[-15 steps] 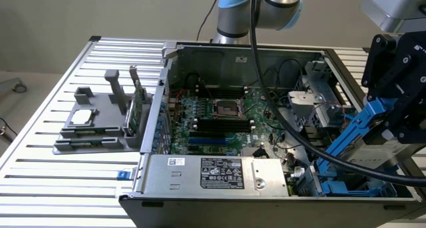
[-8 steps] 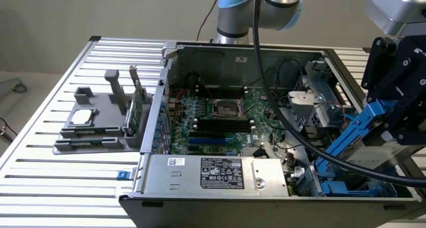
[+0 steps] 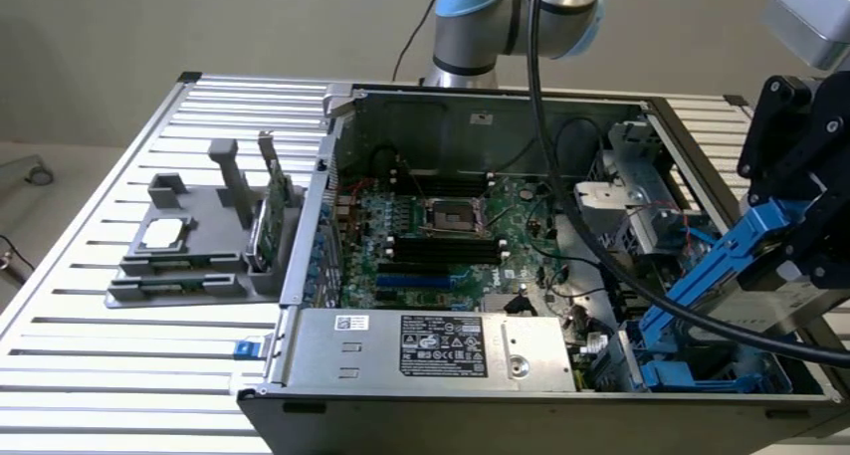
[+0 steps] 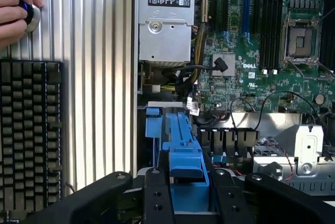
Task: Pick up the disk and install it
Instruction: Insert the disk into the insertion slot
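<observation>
**A:** Ribbed aluminium table (image 3: 94,365) under a plain pale wall; on it an open computer case (image 3: 531,415) lies on its side, motherboard (image 3: 439,236) facing up; where is the disk?

**B:** Off the table altogether; the disk (image 3: 724,261) hangs in the gripper (image 3: 786,251) at the exterior view's right, above the near corner of the case; the fingers (image 4: 157,195) are closed narrow on its blue carrier, one on each flank.

**A:** And how does it lie?

**B:** Tilted; its long axis slopes from the gripper down towards the blue drive bay (image 3: 704,370), lower end nearest the bay, upper end up by the wrist; I judge it above the slot and not yet seated, though the low tip sits close to the bay's blue plastic and I cannot tell whether they touch.

**A:** Anything crowding it?

**B:** A thick black cable (image 3: 624,276) sweeps across just beside the carrier; the power supply (image 3: 439,345) sits along the near wall, apart from the bay; a metal cage (image 3: 651,191) stands beyond the bay.

**A:** Elsewhere?

**B:** A grey fixture (image 3: 186,261) well apart at the exterior view's left, a green card (image 3: 273,221) upright in it; in the wrist view, a keyboard (image 4: 31,130) on the table and a person's hand (image 4: 15,9) on a small round knob.
</observation>
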